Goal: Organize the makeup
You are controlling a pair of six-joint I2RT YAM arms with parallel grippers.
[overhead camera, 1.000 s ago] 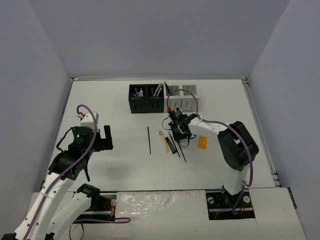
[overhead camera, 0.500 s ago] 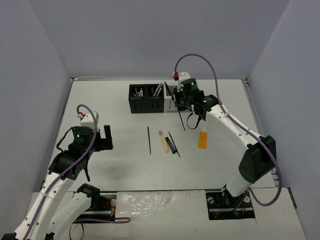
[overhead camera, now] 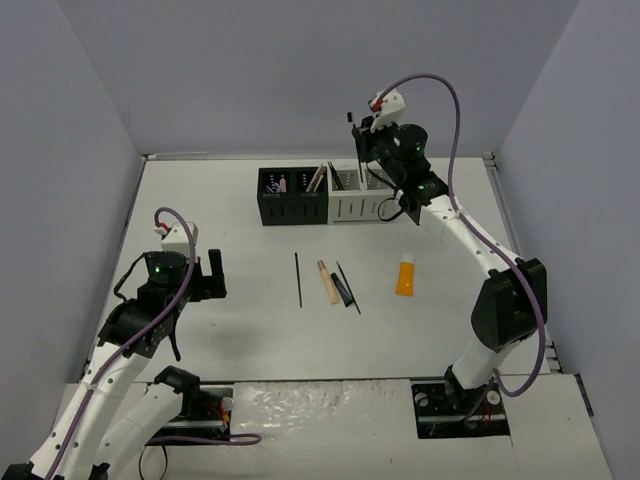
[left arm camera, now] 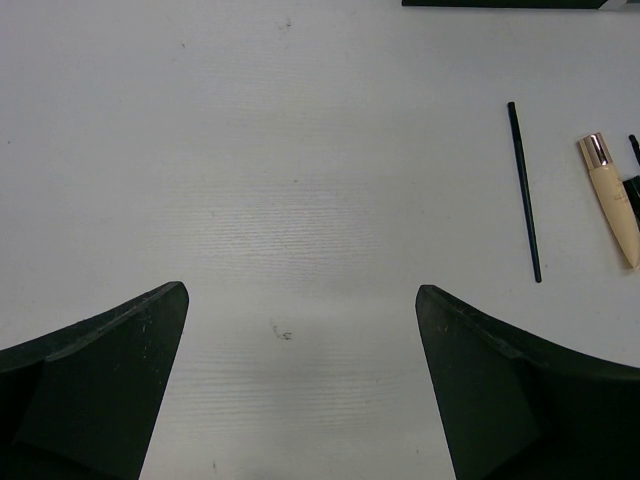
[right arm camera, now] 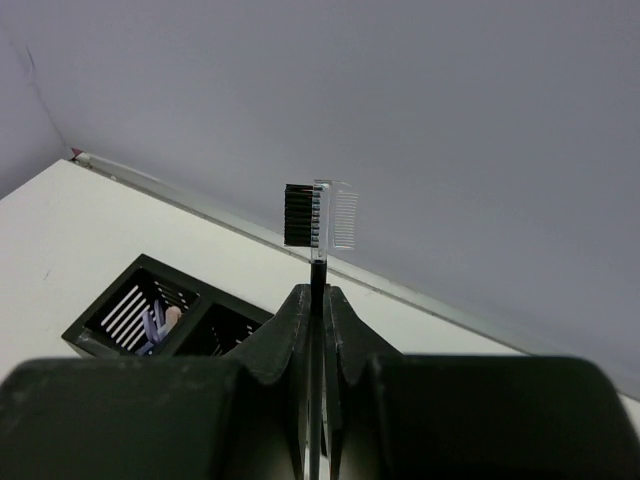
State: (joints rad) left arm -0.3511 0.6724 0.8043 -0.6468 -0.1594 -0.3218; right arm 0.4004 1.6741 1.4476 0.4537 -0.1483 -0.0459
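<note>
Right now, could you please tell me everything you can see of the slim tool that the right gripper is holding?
The brow tool is a thin black stick topped by a small two-sided head, with black bristles on one side and clear plastic comb teeth on the other. It stands roughly upright, head up, with its stick clamped in the right gripper. Seen from above, it hangs over the white organizer at the far side of the table. Its lower end is hard to make out.

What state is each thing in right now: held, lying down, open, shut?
Right gripper: shut on the brush-comb.
Brush-comb: held upright, head up.
Left gripper: open, empty.
Black pencil: lying flat, loose.
Tan tube: lying flat.
Orange tube: lying flat.
Black organizer: upright, items inside.
</note>
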